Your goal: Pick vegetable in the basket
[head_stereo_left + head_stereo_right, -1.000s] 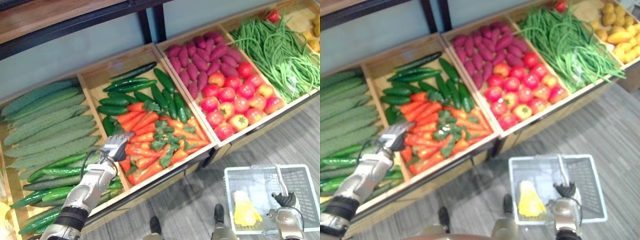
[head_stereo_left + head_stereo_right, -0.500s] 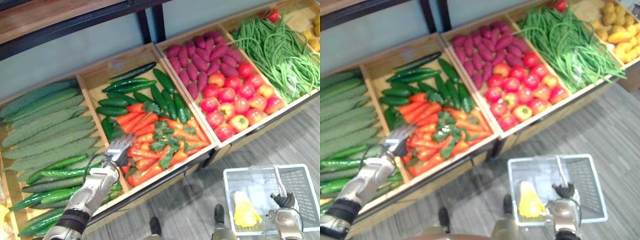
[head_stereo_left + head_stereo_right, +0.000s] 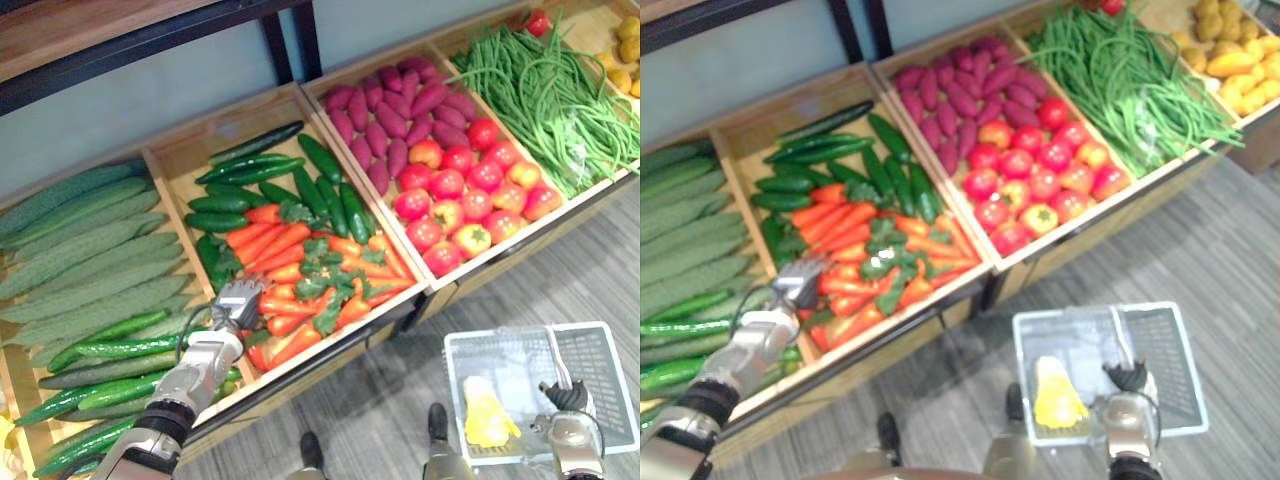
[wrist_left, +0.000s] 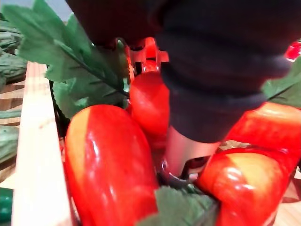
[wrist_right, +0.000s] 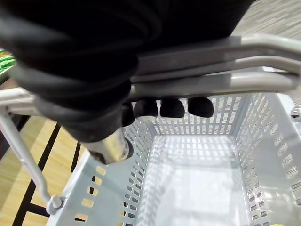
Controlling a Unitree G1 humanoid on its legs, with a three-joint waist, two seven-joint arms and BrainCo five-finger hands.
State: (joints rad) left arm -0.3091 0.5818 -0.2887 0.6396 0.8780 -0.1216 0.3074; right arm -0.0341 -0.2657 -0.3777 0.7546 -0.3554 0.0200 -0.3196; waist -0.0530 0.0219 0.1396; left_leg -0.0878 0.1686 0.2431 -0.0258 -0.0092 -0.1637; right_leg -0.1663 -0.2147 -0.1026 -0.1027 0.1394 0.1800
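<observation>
Orange carrots (image 3: pixel 290 300) with green leafy tops fill the front half of a wooden crate (image 3: pixel 175 155). My left hand (image 3: pixel 236 301) reaches down among them at the crate's left side. From the left wrist, the hand (image 4: pixel 211 70) sits pressed between glossy carrots (image 4: pixel 108 165). It is unclear whether it grips one. At the lower right my right hand (image 3: pixel 566 402) is shut on the grey handle (image 5: pixel 211 70) of a pale plastic basket (image 3: pixel 605 350). A yellow vegetable (image 3: pixel 485 418) lies inside the basket.
Dark cucumbers (image 3: pixel 260 180) lie behind the carrots and long ridged green gourds (image 3: pixel 90 240) to the left. Purple sweet potatoes (image 3: pixel 400 105), tomatoes (image 3: pixel 450 200) and green beans (image 3: pixel 550 90) fill the crates to the right. Grey floor runs along the shelf's front edge.
The camera has shifted a little. My left hand has sunk lower into the carrots at the crate's left side. The right hand keeps its hold on the basket handle.
</observation>
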